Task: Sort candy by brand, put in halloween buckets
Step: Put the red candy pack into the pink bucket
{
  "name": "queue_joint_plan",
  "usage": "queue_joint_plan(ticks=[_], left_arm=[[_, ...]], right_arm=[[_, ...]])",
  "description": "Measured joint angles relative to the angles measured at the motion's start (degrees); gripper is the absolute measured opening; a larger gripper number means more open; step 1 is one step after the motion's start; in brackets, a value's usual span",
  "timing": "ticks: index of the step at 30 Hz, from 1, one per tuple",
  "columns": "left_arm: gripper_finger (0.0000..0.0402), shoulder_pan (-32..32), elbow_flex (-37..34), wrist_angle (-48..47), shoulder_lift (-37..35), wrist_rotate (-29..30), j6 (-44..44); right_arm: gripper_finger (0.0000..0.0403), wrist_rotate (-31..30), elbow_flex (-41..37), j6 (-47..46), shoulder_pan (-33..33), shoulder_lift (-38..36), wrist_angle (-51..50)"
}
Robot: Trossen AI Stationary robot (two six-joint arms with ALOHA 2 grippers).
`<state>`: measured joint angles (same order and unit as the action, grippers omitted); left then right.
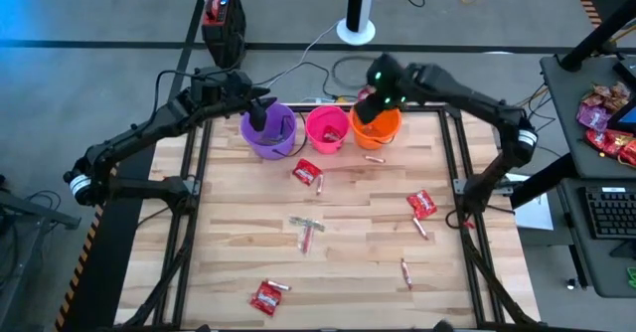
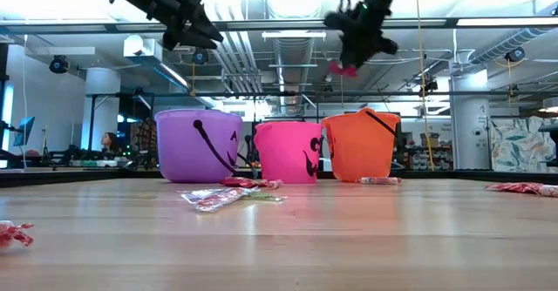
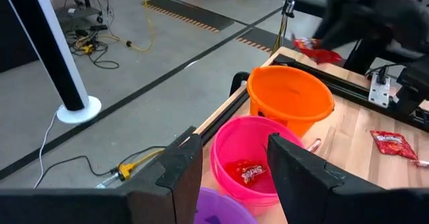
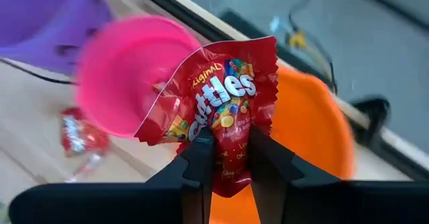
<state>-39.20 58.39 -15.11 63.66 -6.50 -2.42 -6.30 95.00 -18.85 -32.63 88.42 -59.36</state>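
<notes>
My right gripper (image 4: 231,160) pinches a red Skittles packet (image 4: 218,106) above the orange bucket (image 4: 315,130); my left gripper (image 3: 228,167), spread, hovers over the purple bucket (image 1: 268,131)

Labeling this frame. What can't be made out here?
- Orange bucket contents: high view, right claw covers it; left wrist view shows little of its floor.
- Purple bucket contents: left claw overhangs.
- Stick candy brands: too small.

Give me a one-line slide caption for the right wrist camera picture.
Right gripper holds a red Skittles packet above the orange bucket, beside the pink bucket.
</notes>
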Motion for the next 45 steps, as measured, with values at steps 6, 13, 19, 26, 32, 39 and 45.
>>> queue_joint_plan(ticks=[6, 13, 19, 26, 32, 39, 45], left_arm=[[0.0152, 0.0, 0.0, -3.1, 0.0, 0.0, -1.8], [0.0152, 0.0, 0.0, -9.2, 0.0, 0.0, -9.0], [0.0152, 0.0, 0.0, -8.4, 0.0, 3.6, -13.2], [0.0152, -0.1, 0.0, -7.4, 0.0, 9.6, -13.2], [0.0152, -0.1, 0.0, -7.8, 0.0, 10.1, -13.0], [0.0152, -0.1, 0.0, -8.2, 0.0, 10.1, -12.9], [0.0152, -0.1, 0.0, -9.0, 0.0, 10.1, -12.9]], right_arm=[[0.0068, 11.9, -2.2, 0.9, -9.3, 0.2, -1.8], [0.0068, 15.8, -3.3, 4.8, -11.7, 2.5, -1.4], [0.0068, 16.7, -2.9, 11.5, -11.9, 4.9, 1.2], [0.0068, 37.7, -2.9, 26.5, -11.8, 11.3, 23.2], [0.0068, 48.8, -3.0, 24.0, -10.5, 17.9, 32.9], [0.0068, 46.6, -3.1, 24.9, -8.1, 19.7, 30.1], [0.0087, 35.7, -3.1, 25.9, -6.3, 19.5, 29.2]])
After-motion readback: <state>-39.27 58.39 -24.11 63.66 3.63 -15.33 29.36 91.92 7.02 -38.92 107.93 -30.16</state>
